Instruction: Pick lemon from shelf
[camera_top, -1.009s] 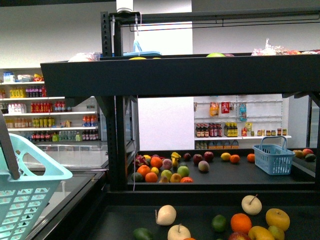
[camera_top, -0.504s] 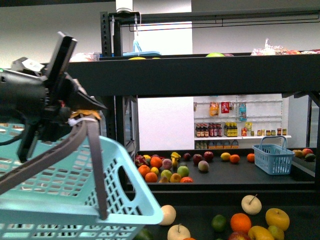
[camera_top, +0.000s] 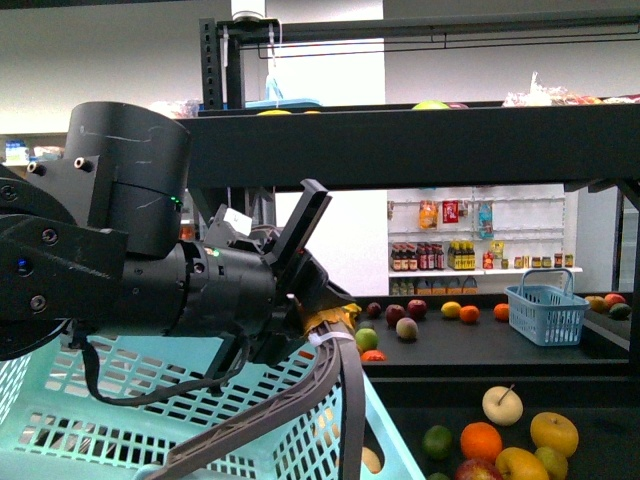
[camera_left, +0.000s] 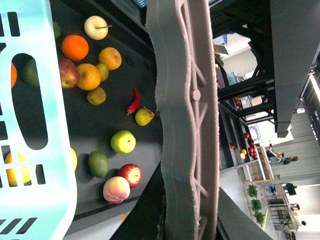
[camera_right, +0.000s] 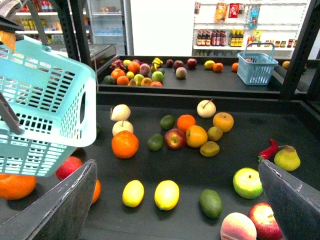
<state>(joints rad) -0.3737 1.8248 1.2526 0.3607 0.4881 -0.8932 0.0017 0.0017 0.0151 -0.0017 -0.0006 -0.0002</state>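
– Clamping anything, the left gripper (camera_top: 325, 320)?
– Yes, pinched tight on the grey ribbed plastic handle (camera_left: 185, 125) of the light-blue slotted plastic basket (camera_top: 90, 425), which hangs under it. Right gripper (camera_right: 177, 167) has fingers spread wide w/ nothing btwn them, hovering over the lower deck of the black metal tiered shelf (camera_right: 240, 145).
– Lemon?
– Smooth yellow oval lemon (camera_right: 166, 194) lies on that deck, showing btwn the two fingers in the right wrist view. It's just beside a smaller yellow oval fruit (camera_right: 133, 193), w/ a dark green oval fruit (camera_right: 211, 203) near its other side. Untouched.
– Step?
– Approach, imo; pick not begun. Next: right arm comes down, jaws straddle the lemon w/o nudging its neighbour, then close.
– Vs earlier?
– Half a sec ago the left arm sat high at the front view's left. Now it fills left and centre, gripper further right and lower, and the basket covers more of the near deck. One sec ago no arm showed, only a basket corner.
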